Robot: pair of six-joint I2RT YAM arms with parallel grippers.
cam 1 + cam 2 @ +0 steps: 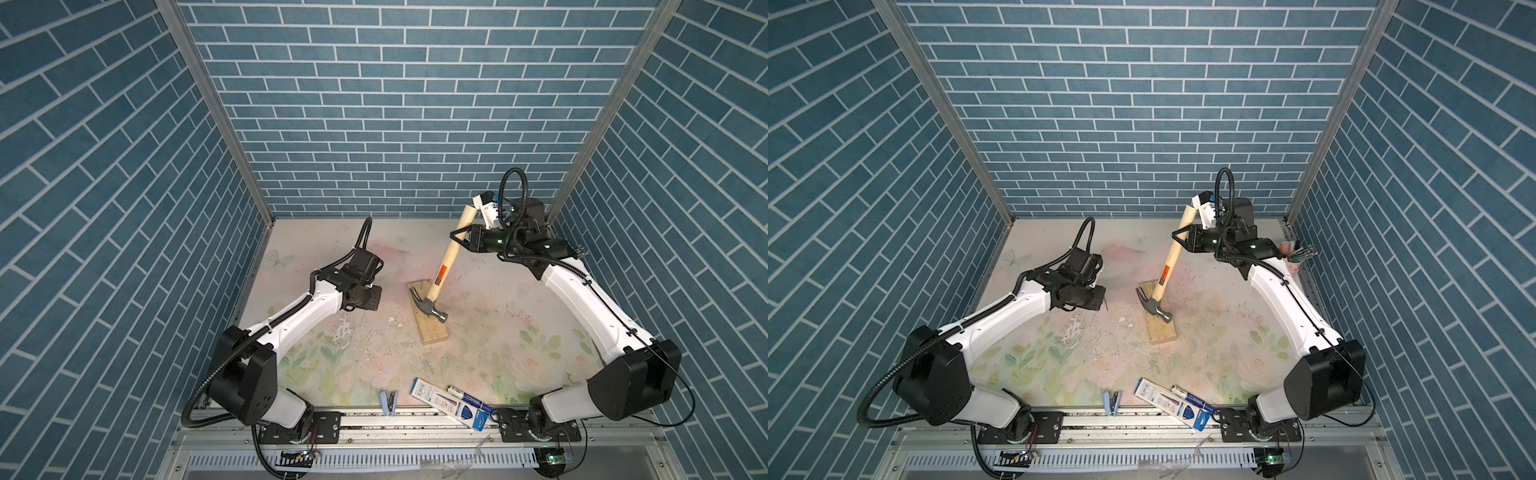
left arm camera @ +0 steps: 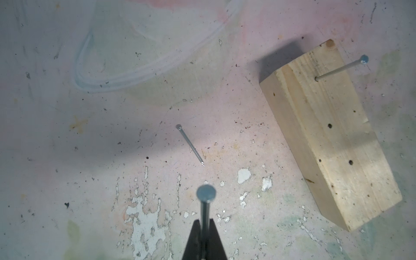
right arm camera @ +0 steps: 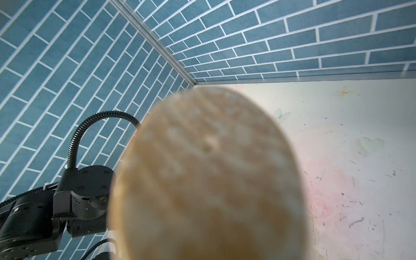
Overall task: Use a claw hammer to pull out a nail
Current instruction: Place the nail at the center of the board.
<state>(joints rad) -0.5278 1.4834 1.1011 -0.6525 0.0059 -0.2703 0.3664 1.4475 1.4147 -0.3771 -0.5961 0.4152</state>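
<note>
Steel nail (image 2: 205, 202) in left jaws, two others; one claw hammer (image 1: 447, 257).

The right hand (image 1: 457, 237) is closed around the upper part of the wooden handle of the claw hammer (image 1: 444, 268), which is tilted. Its dark steel head hangs above a pale wooden block (image 1: 432, 334) that lies on the flowery bench (image 1: 478, 332). The left hand (image 1: 368, 298) hangs well apart from the block, and its fingers hold a nail. A pale blue stapler (image 1: 388, 402) and a pen package (image 1: 451, 405) lie at the near edge.
</note>
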